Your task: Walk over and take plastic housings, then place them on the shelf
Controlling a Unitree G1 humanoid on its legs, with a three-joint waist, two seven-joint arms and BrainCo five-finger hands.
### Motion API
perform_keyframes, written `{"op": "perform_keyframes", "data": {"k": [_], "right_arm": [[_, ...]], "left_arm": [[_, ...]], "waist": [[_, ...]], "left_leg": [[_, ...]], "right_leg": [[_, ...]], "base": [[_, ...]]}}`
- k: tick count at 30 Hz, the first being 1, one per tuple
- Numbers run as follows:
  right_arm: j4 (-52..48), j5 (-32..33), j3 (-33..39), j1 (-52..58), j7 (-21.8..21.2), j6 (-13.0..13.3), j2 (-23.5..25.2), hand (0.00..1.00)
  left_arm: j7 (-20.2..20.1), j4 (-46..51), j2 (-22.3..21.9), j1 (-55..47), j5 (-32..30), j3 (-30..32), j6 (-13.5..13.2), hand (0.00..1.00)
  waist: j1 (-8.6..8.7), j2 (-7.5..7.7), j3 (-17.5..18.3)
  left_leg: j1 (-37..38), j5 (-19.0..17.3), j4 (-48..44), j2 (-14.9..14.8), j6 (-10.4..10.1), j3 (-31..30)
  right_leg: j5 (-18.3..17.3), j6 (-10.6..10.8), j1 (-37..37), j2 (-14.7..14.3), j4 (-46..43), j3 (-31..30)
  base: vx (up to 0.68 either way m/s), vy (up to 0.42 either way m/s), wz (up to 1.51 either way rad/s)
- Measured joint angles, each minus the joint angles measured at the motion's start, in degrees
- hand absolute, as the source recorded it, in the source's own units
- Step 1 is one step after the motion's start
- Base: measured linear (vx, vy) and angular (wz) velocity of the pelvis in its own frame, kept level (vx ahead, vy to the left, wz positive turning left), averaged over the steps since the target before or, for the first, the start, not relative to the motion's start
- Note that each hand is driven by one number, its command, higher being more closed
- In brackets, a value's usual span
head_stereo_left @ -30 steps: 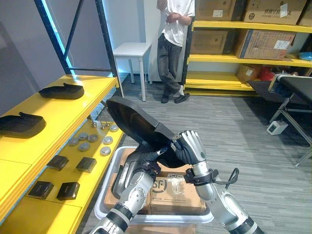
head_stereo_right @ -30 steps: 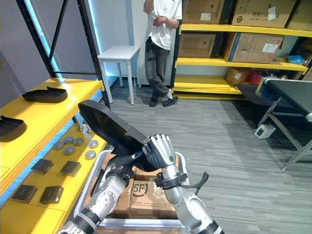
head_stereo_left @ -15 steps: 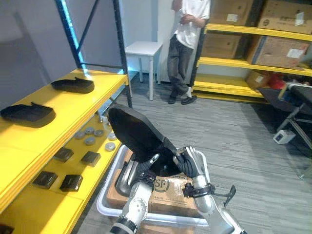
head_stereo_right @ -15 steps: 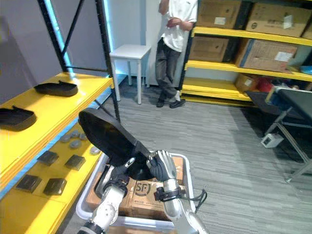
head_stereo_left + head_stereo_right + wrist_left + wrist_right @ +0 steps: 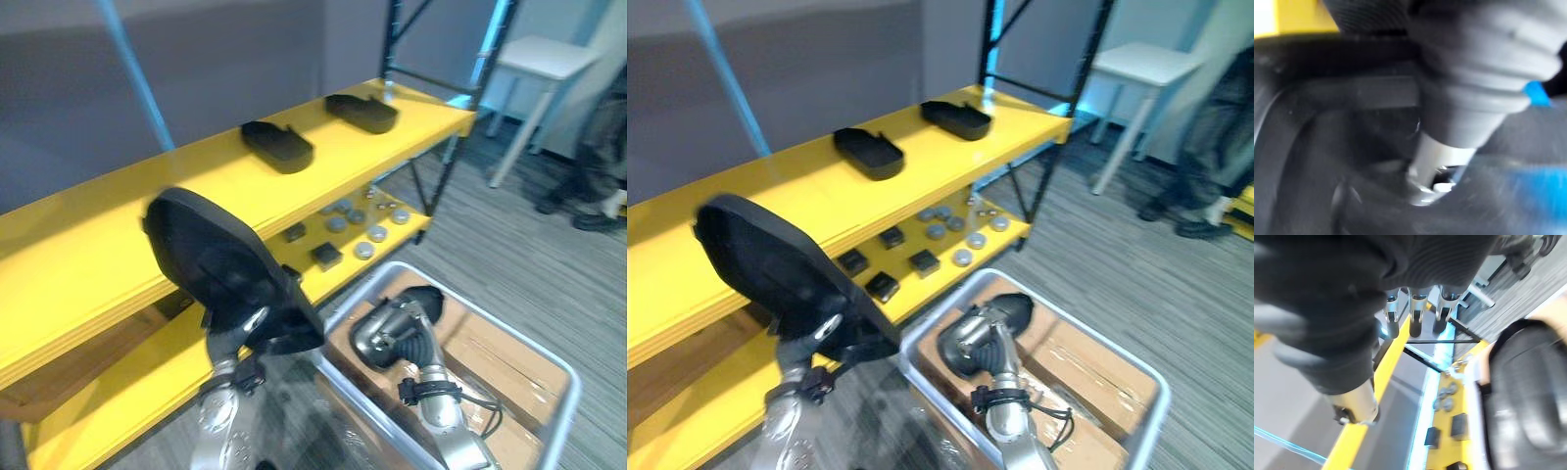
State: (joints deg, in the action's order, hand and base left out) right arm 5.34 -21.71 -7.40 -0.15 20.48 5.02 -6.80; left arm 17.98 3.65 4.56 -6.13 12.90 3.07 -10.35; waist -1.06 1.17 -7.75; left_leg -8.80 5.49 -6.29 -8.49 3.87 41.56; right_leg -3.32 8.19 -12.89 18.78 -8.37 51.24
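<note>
Left hand (image 5: 245, 331) clamped on lower edge of black housing (image 5: 211, 259), held tilted up, alone now. Right hand (image 5: 377, 335) has let go since half-second back; fingers loose, empty, over crate (image 5: 353, 297). View has swung to face yellow shelf (image 5: 88, 235): housing at top-board edge. Carry still under way; set-down next, one-handed hold may tip. Farther along board: near placed housing (image 5: 277, 147), far placed housing (image 5: 362, 111).

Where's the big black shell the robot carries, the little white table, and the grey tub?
black shell (image 5: 211, 259): left eye view, its broad middle.
white table (image 5: 549, 56): left eye view, its top.
grey tub (image 5: 566, 380): left eye view, its right rim.
</note>
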Motion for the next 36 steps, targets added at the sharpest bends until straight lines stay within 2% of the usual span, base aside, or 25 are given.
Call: {"op": "perform_keyframes", "data": {"k": [3,4,5,6,7,8,9,10,11,13,14,15,16,17,20,24,29,31,33,36], "right_arm": [[-0.2,0.1,2.7,2.0,-0.8,0.0,1.8,0.0],[-0.2,0.2,4.5,3.0,-1.2,0.0,2.5,0.0],[-0.2,0.1,5.3,3.5,-1.4,0.0,2.7,0.0],[-0.3,0.2,7.2,4.8,-1.4,0.0,3.3,0.0],[-0.5,0.5,8.7,6.0,-1.8,0.0,4.2,0.0],[-1.0,0.7,9.7,6.7,-2.1,0.0,4.5,0.0],[-2.3,1.0,11.4,8.6,-2.5,0.0,4.9,0.0],[-2.6,1.5,13.0,10.4,-2.6,0.0,5.1,0.0],[-2.6,2.0,13.9,11.1,-2.6,-0.1,5.2,0.0],[-2.8,3.3,16.8,13.2,-2.7,-0.1,5.5,0.0],[-3.0,3.4,17.5,13.7,-2.8,-0.1,5.5,0.0],[-3.5,3.5,18.2,14.3,-2.8,-0.1,5.5,0.0],[-3.9,3.5,18.7,15.0,-3.0,-0.2,5.1,0.0],[-4.3,3.5,19.0,15.8,-3.3,-0.3,4.2,0.0],[-4.3,3.4,19.0,16.8,-4.3,-0.4,4.7,0.0],[-4.5,3.5,20.0,19.9,-5.1,-0.4,5.0,0.0],[-4.6,3.6,17.8,22.8,-7.2,-0.3,5.6,0.0],[-4.9,4.4,16.2,22.7,-7.8,-0.3,5.2,0.0],[-6.3,4.5,15.1,22.7,-8.4,-0.3,4.6,0.0],[-8.3,4.6,14.1,22.9,-8.4,-0.3,4.0,0.0]], "left_arm": [[0.5,5.9,1.5,-1.7,-9.6,2.4,0.8,1.0],[0.4,8.1,2.0,-1.8,-13.2,2.3,1.2,1.0],[0.4,9.1,2.1,-1.8,-14.6,2.3,1.4,1.0],[0.5,11.2,2.5,-1.9,-17.9,2.4,1.7,1.0],[0.6,12.6,3.3,-1.5,-20.0,2.8,1.6,1.0],[0.6,12.9,3.6,-1.1,-20.3,3.4,1.7,1.0],[0.6,13.1,3.6,-0.7,-21.1,4.1,1.7,1.0],[0.5,13.1,3.7,-0.6,-21.1,4.4,1.7,1.0],[0.5,13.1,3.8,-0.5,-21.0,4.5,1.7,1.0],[0.5,13.2,5.2,0.5,-20.3,4.2,1.6,1.0],[0.4,13.2,5.5,0.9,-19.6,3.9,1.6,1.0],[0.4,13.2,6.0,1.3,-18.4,3.7,1.4,1.0],[0.2,12.7,5.4,1.4,-16.6,3.7,1.4,1.0],[-0.6,12.8,4.9,1.2,-14.9,3.1,1.0,1.0],[-2.5,12.9,4.7,2.2,-9.5,2.7,0.1,1.0],[-3.4,10.7,3.9,4.0,-2.1,2.2,-0.2,1.0],[-3.1,5.3,4.1,4.9,11.1,2.2,-0.1,1.0],[-1.9,-0.9,4.5,9.8,17.2,2.1,-0.1,1.0],[-0.9,-5.5,5.5,14.4,20.7,2.1,-0.1,1.0],[0.3,-7.9,8.7,19.9,24.0,1.8,0.4,1.0]], "waist": [[-0.08,0.23,-0.2],[0.08,0.27,-0.4],[0.28,0.05,-0.6],[0.71,-0.25,-0.9],[1.88,-0.46,-1.0],[2.62,-0.83,-1.2],[3.66,-1.49,-1.9],[4.13,-1.69,-2.2],[4.23,-1.69,-2.2],[5.11,-1.66,-2.2],[5.1,-1.27,-2.0],[4.9,-0.43,-1.8],[5.01,-1.3,-2.2],[4.54,-2.87,-1.9],[4.37,-3.55,-1.6],[5.07,-3.66,-1.6],[5.34,-3.74,-1.6],[5.58,-3.65,-2.1],[5.94,-3.77,-2.5],[7.21,-3.95,-2.8]], "left_leg": [[1.1,-4.5,-4.3,1.4,0.1,-3.7],[2.9,-5.5,-4.1,2.7,0.4,-5.8],[4.0,-6.3,-3.8,3.2,0.5,-6.9],[6.3,-7.4,-2.3,4.0,0.6,-9.2],[6.6,-8.2,-1.4,4.1,1.1,-12.5],[6.9,-8.2,-1.0,4.2,1.1,-14.2],[8.0,-8.2,0.0,4.5,1.2,-16.8],[9.4,-8.1,0.7,5.1,0.9,-18.8],[9.8,-8.0,0.7,5.4,0.8,-19.8],[10.0,-8.3,0.6,5.8,-0.1,-24.7],[9.9,-8.5,0.4,6.1,-0.6,-25.7],[9.7,-9.0,-0.2,6.9,-1.3,-26.6],[9.6,-9.9,-1.5,6.7,-2.6,-27.7],[9.0,-10.8,-2.1,5.2,-3.8,-27.8],[9.6,-11.2,-1.4,3.1,-4.9,-28.0],[10.3,-11.0,0.5,3.2,-5.4,-29.2],[11.4,-10.9,1.4,3.9,-5.5,-29.1],[9.4,-11.1,-1.5,4.2,-5.7,-29.3],[7.8,-11.2,-3.3,4.3,-6.0,-29.2],[7.7,-11.3,-1.3,3.9,-6.0,-28.8]], "right_leg": [[1.2,-0.3,-0.7,6.9,-14.3,1.1],[4.9,-2.7,-0.2,10.8,-23.2,-0.7],[8.0,-6.1,0.8,12.1,-26.9,-3.2],[14.2,-10.4,5.0,13.1,-35.1,-12.6],[4.2,-6.2,11.5,9.4,-42.6,-22.7],[-0.1,-6.2,14.0,6.7,-44.1,-26.6],[-5.0,-5.7,17.7,1.5,-42.3,-31.7],[-7.3,-5.6,19.5,-1.9,-36.7,-34.1],[-7.9,-5.3,20.4,-3.3,-33.1,-35.2],[-7.7,-5.0,21.6,-9.4,-17.1,-40.5],[-6.9,-5.5,21.6,-10.2,-13.0,-41.6],[-2.2,-6.0,21.2,-10.7,-7.9,-42.8],[0.8,-5.9,20.1,-10.9,-6.2,-42.4],[1.4,-6.3,18.3,-12.4,-2.7,-41.7],[2.8,-7.0,15.1,-15.0,2.7,-40.6],[2.8,-7.0,13.9,-15.3,4.6,-39.6],[2.8,-7.0,13.0,-14.9,5.6,-40.0],[2.8,-7.0,13.3,-14.1,5.6,-39.9],[2.9,-6.9,13.9,-13.8,5.6,-39.8],[3.5,-7.2,15.5,-14.5,5.8,-40.6]], "base": [[0.17,0.145,0.8],[0.12,0.161,0.77],[0.16,0.227,0.88],[0.15,0.159,0.99],[0.16,0.097,1.09],[0.22,-0.026,1.29],[0.21,-0.045,1.23],[0.27,-0.059,1.14],[0.23,-0.094,1.08],[0.25,-0.177,1.18],[0.23,-0.217,0.98],[0.18,-0.185,0.69],[0.26,-0.21,0.57],[0.21,-0.139,0.32],[0.2,-0.102,0.05],[0.13,-0.002,0.13],[0.05,0.063,0.01],[-0.03,0.056,0.14],[-0.08,0.025,0.04],[-0.1,0.007,-0.14]]}}
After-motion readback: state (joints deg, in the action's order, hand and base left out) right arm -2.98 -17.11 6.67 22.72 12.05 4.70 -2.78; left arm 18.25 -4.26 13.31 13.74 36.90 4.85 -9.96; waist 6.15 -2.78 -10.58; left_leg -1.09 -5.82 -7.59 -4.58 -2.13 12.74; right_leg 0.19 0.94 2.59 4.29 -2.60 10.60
